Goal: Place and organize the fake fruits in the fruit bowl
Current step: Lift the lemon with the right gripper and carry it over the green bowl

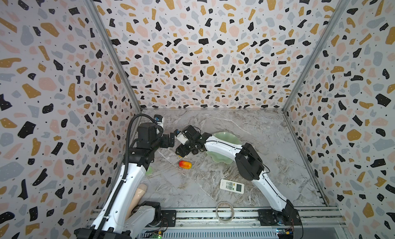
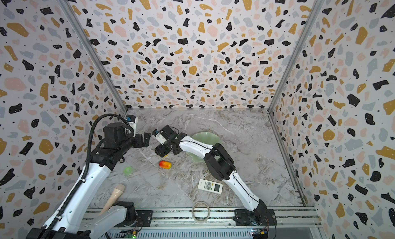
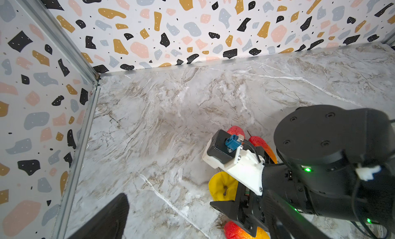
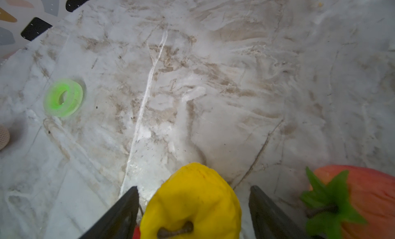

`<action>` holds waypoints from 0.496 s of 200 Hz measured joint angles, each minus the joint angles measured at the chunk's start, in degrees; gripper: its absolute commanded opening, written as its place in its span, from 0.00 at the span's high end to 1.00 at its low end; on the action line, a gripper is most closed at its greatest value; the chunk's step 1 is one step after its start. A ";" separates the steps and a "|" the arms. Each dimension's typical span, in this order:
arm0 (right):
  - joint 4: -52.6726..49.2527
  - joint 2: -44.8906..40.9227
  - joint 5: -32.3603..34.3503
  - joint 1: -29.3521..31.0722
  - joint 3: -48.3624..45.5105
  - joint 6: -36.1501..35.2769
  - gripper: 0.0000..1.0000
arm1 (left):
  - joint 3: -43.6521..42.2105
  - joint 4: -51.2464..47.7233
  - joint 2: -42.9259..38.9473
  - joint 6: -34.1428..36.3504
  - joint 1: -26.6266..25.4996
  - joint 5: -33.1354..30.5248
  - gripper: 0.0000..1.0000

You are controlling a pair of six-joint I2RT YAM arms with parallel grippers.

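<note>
Low over the grey-veined marble tabletop (image 1: 192,191): right claw (image 4: 193,187), jaws spread, released, grasping nothing. Between its two black fingers (image 4: 119,214), a lumpy yellow toy fruit (image 4: 192,201) with a brown stem, resting on the marble. Thin slivers of tabletop visible on either side of it, so flanked rather than pinched. Just outside one finger, close beside it: a red strawberry with green leaves (image 4: 372,191). From the left wrist view, the same yellow fruit (image 3: 222,186) tucked under the right claw's white camera mount.

A short way beyond the right claw's tips and apart from them, toward the front rail: a glossy red-orange-yellow oval fruit (image 1: 185,164), lying on its side on the marble.

Behind the right claw, beneath its white forearm: a pale mint-green dish with a scalloped rim (image 1: 226,137), apart from the yellow fruit, inside largely hidden by the arm.

Left claw (image 1: 171,139) higher than the right claw, facing the right wrist camera at close range, touching nothing visible. Two dark, blurred fingers (image 3: 106,218) in the left wrist view. Spread, not clenched.

Farther past the right claw's tips, well apart: a translucent green ring (image 4: 63,98), flat on the marble. Well behind the right claw, beside the arm's lower link: a white remote control (image 1: 232,186). On the front rail, a clear tape ring (image 1: 224,211).
</note>
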 measured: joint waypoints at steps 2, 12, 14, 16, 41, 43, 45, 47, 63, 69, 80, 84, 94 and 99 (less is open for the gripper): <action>0.04 0.00 -0.07 0.00 0.00 0.09 0.26 | 0.00 0.00 0.00 0.00 0.04 0.00 0.00; 0.20 0.00 -0.31 0.04 0.00 0.13 0.32 | 0.00 0.04 0.09 0.00 0.22 0.02 0.00; 0.24 0.00 -0.35 0.04 0.00 0.24 0.32 | 0.00 0.07 0.09 0.00 0.24 0.02 0.00; 0.31 0.00 -0.39 0.04 0.00 0.17 0.33 | 0.00 0.07 0.11 0.00 0.26 0.02 0.00; 0.92 0.00 -0.94 0.09 0.00 0.46 0.50 | -0.07 0.11 0.24 0.00 0.44 0.04 0.00; 0.94 0.00 -1.01 0.09 0.00 0.48 0.51 | -0.09 0.13 0.24 0.00 0.48 0.04 0.00; 0.94 0.00 -1.01 0.09 0.00 0.63 0.51 | -0.09 0.13 0.24 0.00 0.48 0.04 0.00; 0.94 0.00 -1.03 0.09 0.00 0.50 0.52 | -0.11 0.11 0.24 0.00 0.52 0.07 0.00; 0.94 0.00 -1.20 0.09 0.00 0.59 0.53 | -0.20 0.17 0.26 0.00 0.63 0.15 0.00; 0.96 -0.02 -1.25 0.09 0.00 0.59 0.53 | -0.20 0.20 0.26 0.00 0.63 0.15 0.00; 1.11 -0.15 -1.29 0.09 -0.22 0.55 0.56 | -0.22 0.28 0.26 0.00 0.63 0.17 0.00; 1.14 -0.26 -1.29 0.09 -0.42 0.50 0.56 | -0.22 0.28 0.26 0.00 0.63 0.17 0.00; 1.14 -0.72 -1.36 0.09 -1.05 0.44 0.58 | -0.24 0.31 0.26 0.00 0.63 0.17 0.00; 1.14 -1.07 -1.38 0.07 -1.51 0.44 0.59 | -0.28 0.33 0.26 0.00 0.63 0.17 0.00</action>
